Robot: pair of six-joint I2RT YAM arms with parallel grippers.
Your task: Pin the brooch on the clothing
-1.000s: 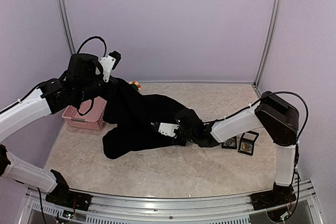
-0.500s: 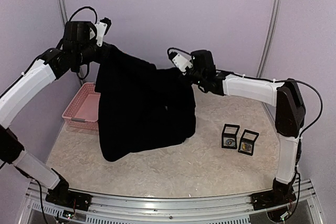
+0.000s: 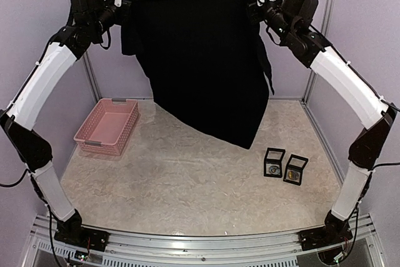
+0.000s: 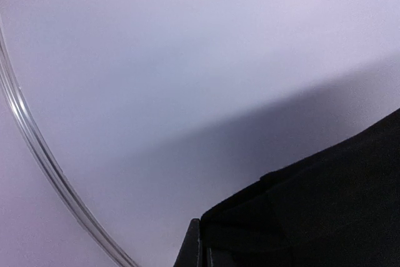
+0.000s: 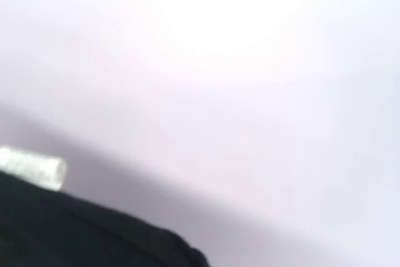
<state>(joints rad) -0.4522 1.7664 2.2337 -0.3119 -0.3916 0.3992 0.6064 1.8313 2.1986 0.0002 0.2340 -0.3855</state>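
Note:
The black T-shirt (image 3: 203,54) hangs spread out high above the table, held by its top edge between both arms. No flowers or label show on the side facing the camera. My left gripper (image 3: 125,4) is shut on its left top corner. My right gripper (image 3: 255,3) is shut on its right top corner. Black cloth fills the lower right of the left wrist view (image 4: 325,217), next to one finger (image 4: 190,249). It also shows in the blurred right wrist view (image 5: 75,236). A small round pale-rimmed brooch (image 3: 273,169) sits in a black box on the table, right of centre.
A second small black display box (image 3: 295,169) with a gold-orange item stands beside the first. A pink basket (image 3: 107,126) sits at the left of the marbled table (image 3: 175,186). Purple walls and metal posts (image 3: 322,29) close in the back.
Both arms have risen, the right one from table level, to the top of the view, lifting the shirt off the table. It went from a bunched heap to hanging spread between them.

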